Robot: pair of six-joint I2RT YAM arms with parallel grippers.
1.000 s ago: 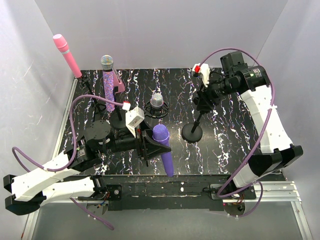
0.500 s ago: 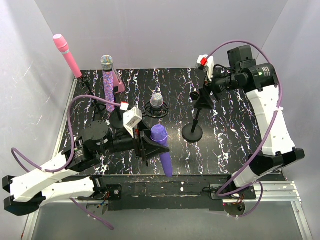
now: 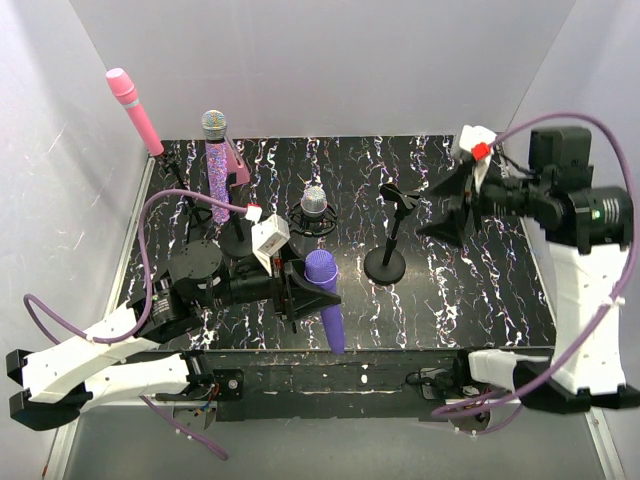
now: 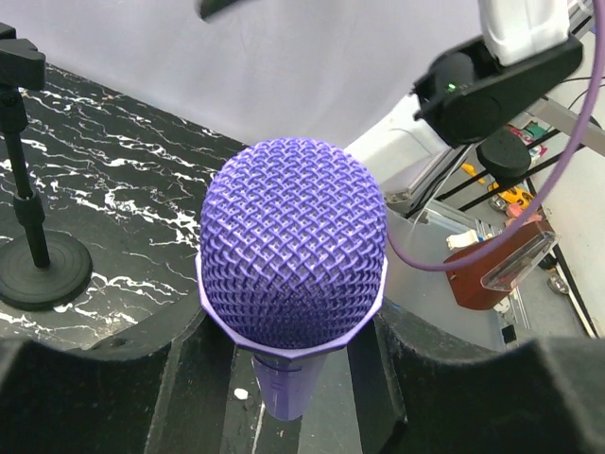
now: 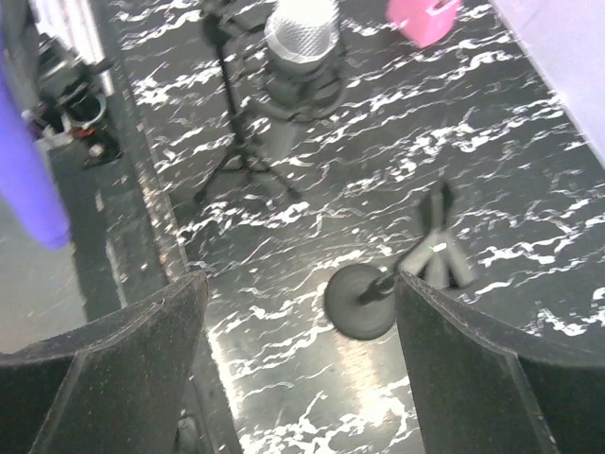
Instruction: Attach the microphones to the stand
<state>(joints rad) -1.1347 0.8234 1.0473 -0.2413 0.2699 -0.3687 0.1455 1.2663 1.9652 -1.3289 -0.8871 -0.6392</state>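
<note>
White walls (image 3: 320, 60) enclose a black, white-veined tabletop (image 3: 480, 280). The left hand (image 3: 303, 294) clenches the plain purple microphone (image 3: 328, 305) near the 6 o'clock edge, its long axis running 12-to-6 with the head toward 12. The right hand (image 3: 447, 208) hangs released at 3 o'clock.

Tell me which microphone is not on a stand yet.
The plain purple microphone: the left gripper holds it; the pink microphone, glittery purple microphone and silver-grey microphone sit on stands.
</note>
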